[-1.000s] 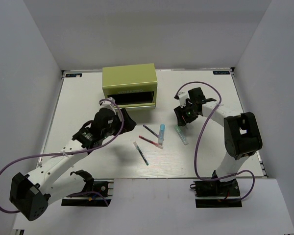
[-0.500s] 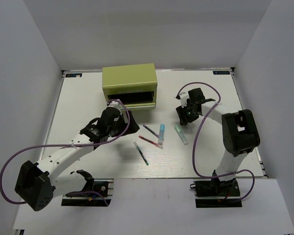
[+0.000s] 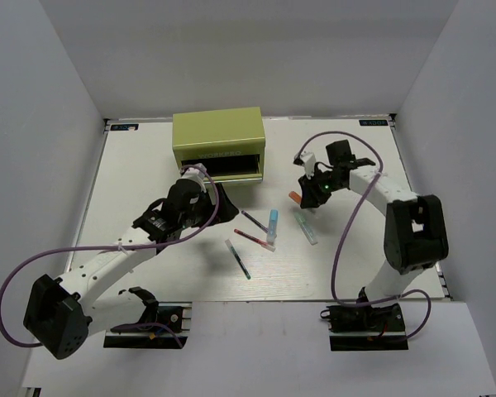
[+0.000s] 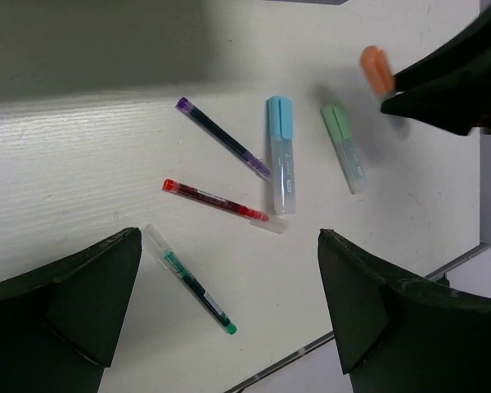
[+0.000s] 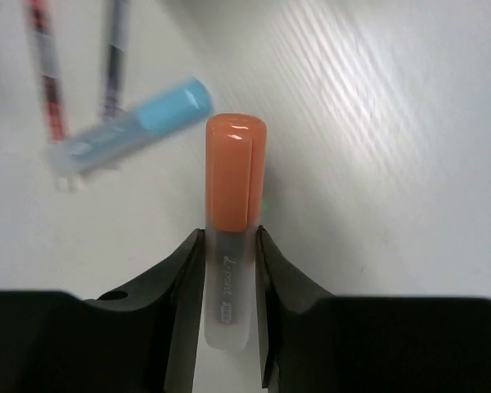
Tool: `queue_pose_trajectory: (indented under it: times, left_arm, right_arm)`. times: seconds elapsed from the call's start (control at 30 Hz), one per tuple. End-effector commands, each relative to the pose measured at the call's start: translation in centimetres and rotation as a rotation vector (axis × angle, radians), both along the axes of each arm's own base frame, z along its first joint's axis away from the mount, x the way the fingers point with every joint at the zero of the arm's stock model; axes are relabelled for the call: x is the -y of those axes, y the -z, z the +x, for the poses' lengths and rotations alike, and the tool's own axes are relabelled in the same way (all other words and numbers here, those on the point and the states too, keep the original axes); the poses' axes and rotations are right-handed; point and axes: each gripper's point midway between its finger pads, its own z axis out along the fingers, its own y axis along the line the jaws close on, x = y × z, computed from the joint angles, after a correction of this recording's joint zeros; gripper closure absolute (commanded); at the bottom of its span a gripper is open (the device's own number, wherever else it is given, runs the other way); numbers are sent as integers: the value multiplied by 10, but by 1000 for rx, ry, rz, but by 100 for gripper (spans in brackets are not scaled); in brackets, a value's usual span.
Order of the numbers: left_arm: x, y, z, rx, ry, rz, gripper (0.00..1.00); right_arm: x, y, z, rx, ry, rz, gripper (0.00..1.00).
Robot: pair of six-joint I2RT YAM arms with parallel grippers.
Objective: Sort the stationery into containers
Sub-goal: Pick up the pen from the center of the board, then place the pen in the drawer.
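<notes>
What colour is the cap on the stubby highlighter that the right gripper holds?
Orange. That stubby highlighter shows best in the right wrist view.

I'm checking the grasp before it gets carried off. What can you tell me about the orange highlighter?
The orange highlighter is a stubby marker, plastic by the look of it, with a glossy orange cap and a translucent whitish barrel carrying small dark print. The right gripper is shut on the barrel just below the cap, with one dark finger on each side and the cap pointing away from the wrist. It seems to be lifted off the white table. Nothing else touches it.
</notes>
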Motion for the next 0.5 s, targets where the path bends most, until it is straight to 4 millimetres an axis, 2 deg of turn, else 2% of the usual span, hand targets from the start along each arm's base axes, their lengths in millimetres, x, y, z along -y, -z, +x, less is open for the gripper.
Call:
queue_pose_trajectory:
  times: [0.0,0.03,0.13,0.17,0.23,0.3,0.33,0.37,0.4,0.43,0.47]
  left_arm:
    - [6,-10,-2,39,33,-37,1]
    - [7,-7,-3,29,41,-36,1]
    - [9,-8,-4,26,48,-40,1]
    - [9,-8,-4,26,48,-40,1]
    - [11,-6,-4,21,59,-45,1]
    - [13,-7,-3,23,72,-42,1]
    - [15,-2,-4,11,87,-33,1]
    - [16,-8,-2,23,88,-40,1]
    - [20,-9,-1,22,103,-39,1]
    - [21,-9,1,19,103,-37,1]
    - [22,-9,0,15,112,-42,1]
  right_arm:
    - [-43,-100,-15,240,-339,247,95]
    - [-50,-112,-15,314,-411,252,95]
    - [-64,-138,-10,402,-481,273,95]
    - [-75,-143,-11,424,-516,284,95]
    - [-88,-165,1,502,-551,310,95]
    - [-110,-172,5,532,-615,329,94]
    - [-117,-186,9,568,-638,346,94]
    - [-133,-193,11,594,-676,356,94]
    - [-141,-190,16,592,-687,363,94]
    - [-151,-205,21,638,-705,371,94]
    - [-161,-197,22,631,-725,371,94]
